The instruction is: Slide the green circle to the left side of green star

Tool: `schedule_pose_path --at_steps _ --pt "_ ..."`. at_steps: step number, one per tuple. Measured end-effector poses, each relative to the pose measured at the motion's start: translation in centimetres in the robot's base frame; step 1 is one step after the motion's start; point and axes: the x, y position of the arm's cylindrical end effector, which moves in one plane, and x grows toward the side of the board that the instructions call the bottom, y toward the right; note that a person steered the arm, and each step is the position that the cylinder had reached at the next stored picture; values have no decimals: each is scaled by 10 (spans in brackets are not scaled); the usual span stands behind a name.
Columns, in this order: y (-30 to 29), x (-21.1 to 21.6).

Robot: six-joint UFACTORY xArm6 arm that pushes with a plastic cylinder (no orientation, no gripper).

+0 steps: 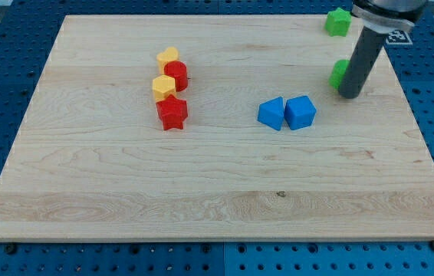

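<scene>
Where my tip (349, 94) rests, it touches the green circle's (339, 73) right side.

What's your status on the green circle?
My tip touching green circle, on its right. Green star above it, near the top edge, apart. Nothing between them.

Surface (217, 192): pale wood, visibly grained, smooth matt finish. Blocks, e.g. red star (172, 113) and blue pair (287, 113): look like matt plastic. Rod (361, 61): dark, smooth, faintly sheened.
</scene>
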Motion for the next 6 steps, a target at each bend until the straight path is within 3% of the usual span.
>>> schedule_pose_path --at_steps 3,6 --pt "-8 -94" --pt "-8 -120"
